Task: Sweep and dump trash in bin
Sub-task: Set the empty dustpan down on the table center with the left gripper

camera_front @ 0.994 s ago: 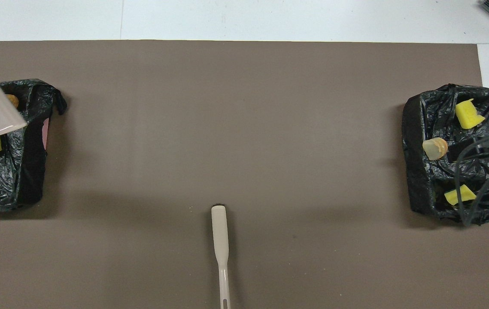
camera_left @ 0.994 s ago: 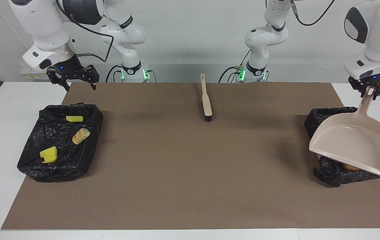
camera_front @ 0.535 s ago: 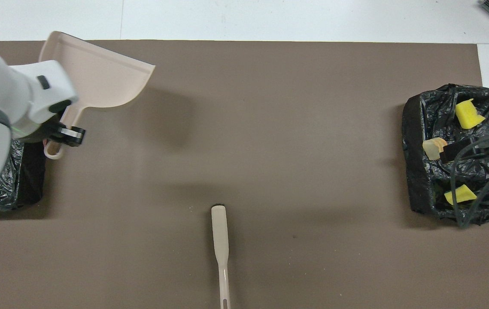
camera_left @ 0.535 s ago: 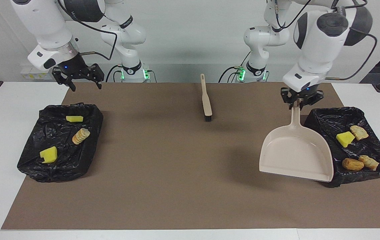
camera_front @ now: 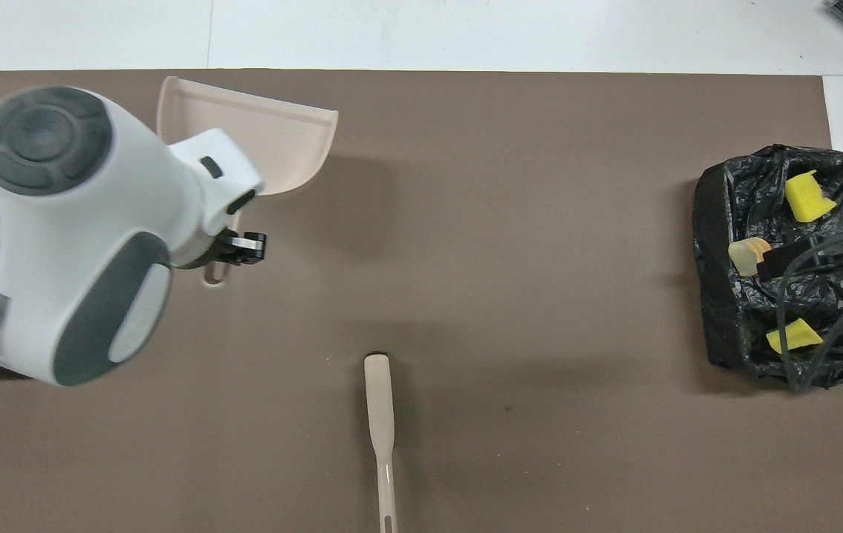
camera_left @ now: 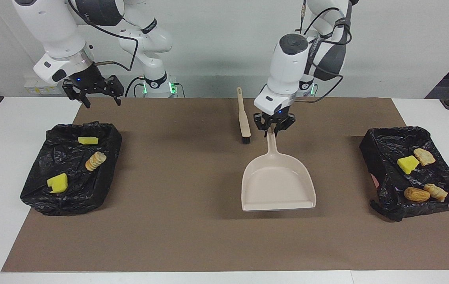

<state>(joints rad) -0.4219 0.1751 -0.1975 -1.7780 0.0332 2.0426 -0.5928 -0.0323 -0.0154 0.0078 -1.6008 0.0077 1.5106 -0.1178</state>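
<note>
At the upper left of the facing view, the right gripper (camera_left: pixel 103 101) hangs in the air over the edge of the brown mat (camera_left: pixel 169 236). Its fingers are spread apart and hold nothing. We think this arm waits up there so it is out of the way.

Just below it, at the left of the view, sits a black bin (camera_left: pixel 35 193). Some of the trash (camera_left: pixel 95 161) lies inside: two yellow sponge bits and a little stack of tan chips.

In the upper middle of the view lies the brush (camera_left: pixel 243 118), flat on the mat with its bristles toward the bottom of the frame. Nobody holds it.

Right beside it, the left gripper (camera_left: pixel 273 129) pinches the top of the handle of the dustpan (camera_left: pixel 277 185). The pan hangs down from the handle into the middle of the frame, open side toward the bottom. It is empty. We cannot tell if its front lip touches the mat. Holding it by the handle end keeps the scoop free.

At the right of the view sits a second black bin (camera_left: pixel 378 142). It holds one yellow piece and three tan or orange pieces.

We see no trash on the mat, so we think the sweeping is done and the pan only needs to be put down.
</note>
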